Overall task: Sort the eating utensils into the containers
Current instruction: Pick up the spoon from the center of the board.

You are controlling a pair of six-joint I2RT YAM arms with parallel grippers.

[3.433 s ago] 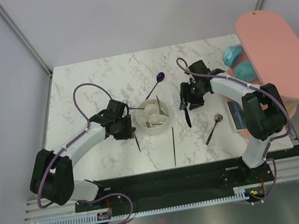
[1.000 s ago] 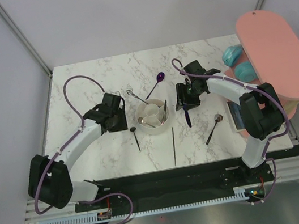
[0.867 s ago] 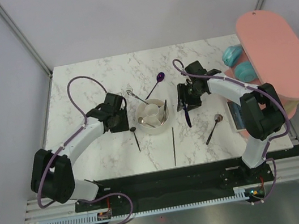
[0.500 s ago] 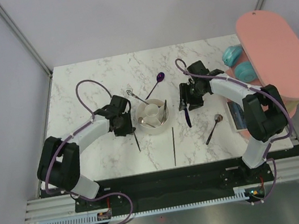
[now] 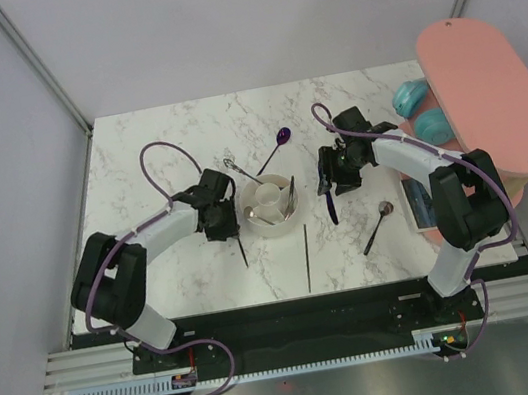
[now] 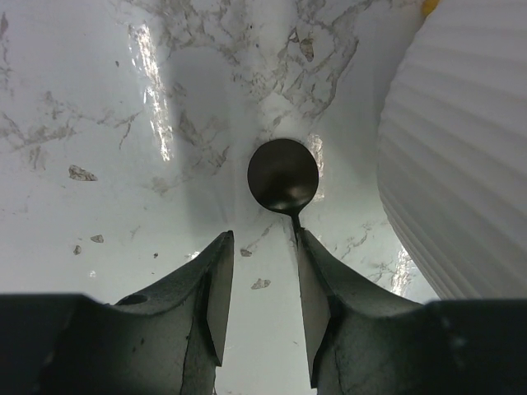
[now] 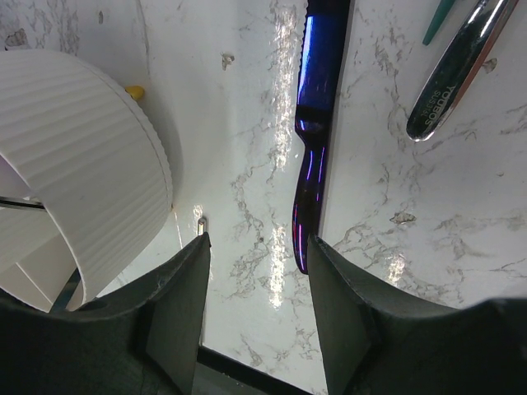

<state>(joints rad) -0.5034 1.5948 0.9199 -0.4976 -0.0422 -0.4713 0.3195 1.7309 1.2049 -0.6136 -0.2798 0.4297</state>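
Holder (image 5: pixel 275 232) mid-frame on table (image 5: pixel 154 145), utensils (image 5: pixel 288 199) inside. Spoon (image 5: pixel 240 247) lower left, touching or not unclear; stick (image 5: pixel 307 256) below; knife (image 5: pixel 332 208) right; second spoon (image 5: pixel 378 224) lower right; third spoon (image 5: pixel 276 147) above. Board (image 5: pixel 491 99) at right edge.

black spoon (image 6: pixel 283 175): handle hidden behind left hand's right pincer (image 6: pixel 262 244) | white holder (image 6: pixel 461 164): cut by right edge | blue utensil (image 7: pixel 319 99): top cropped

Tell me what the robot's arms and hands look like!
The left arm and right arm have white tube-like links, chunky black joints and a looping purple cable each. The left hand and right hand each have two dark, wedge-shaped fingers.
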